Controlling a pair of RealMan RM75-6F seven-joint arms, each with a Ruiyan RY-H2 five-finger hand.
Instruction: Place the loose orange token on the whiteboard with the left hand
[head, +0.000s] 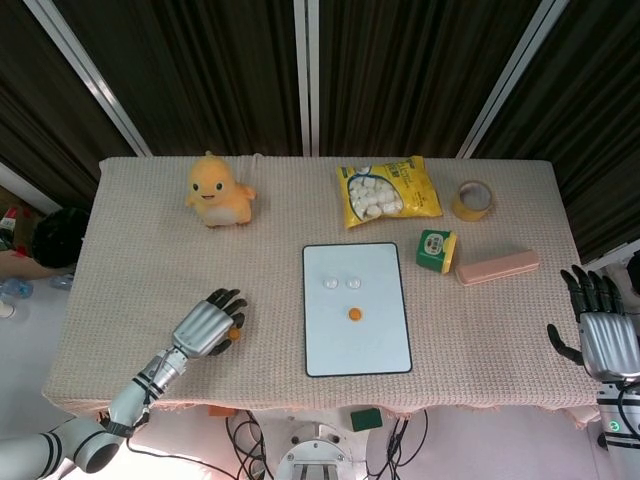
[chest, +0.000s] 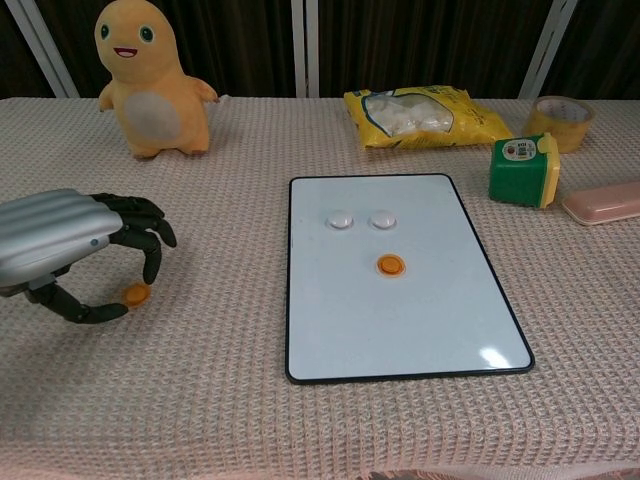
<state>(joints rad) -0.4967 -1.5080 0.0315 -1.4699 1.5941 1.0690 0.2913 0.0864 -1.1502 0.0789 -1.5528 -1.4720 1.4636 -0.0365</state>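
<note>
The loose orange token lies left of the whiteboard on the woven cloth, and shows as a small dot in the head view. My left hand curls over it, and the token sits pinched between thumb tip and fingertips. From the head view the left hand is about a hand's width left of the whiteboard. On the board are another orange token and two white magnets. My right hand hangs past the table's right edge, fingers spread and holding nothing.
A yellow plush duck stands at the back left. A yellow snack bag, a tape roll, a green box and a pink case line the back right.
</note>
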